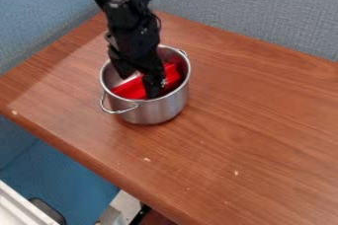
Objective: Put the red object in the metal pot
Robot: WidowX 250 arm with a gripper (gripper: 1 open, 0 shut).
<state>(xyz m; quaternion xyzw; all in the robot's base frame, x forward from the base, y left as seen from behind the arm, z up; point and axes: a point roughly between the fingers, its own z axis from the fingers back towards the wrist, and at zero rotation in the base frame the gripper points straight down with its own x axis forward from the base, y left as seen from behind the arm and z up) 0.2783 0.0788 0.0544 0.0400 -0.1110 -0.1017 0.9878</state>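
You see the bright red object (132, 86) in the shiny silver metal pot (156, 108) (black gripper (136, 69) above), on a reddish-brown wood-grain table (251, 120) against a blue-grey wall (224, 2).

So the red object (132, 86) is sitting inside the metal pot (148, 109), bright red, flat-looking, lying low against the inner wall with part of it hidden. The pot's a small shiny steel cylinder with a rolled rim, standing upright on the wooden table, and its thin wire handle hangs down on the front-left side.
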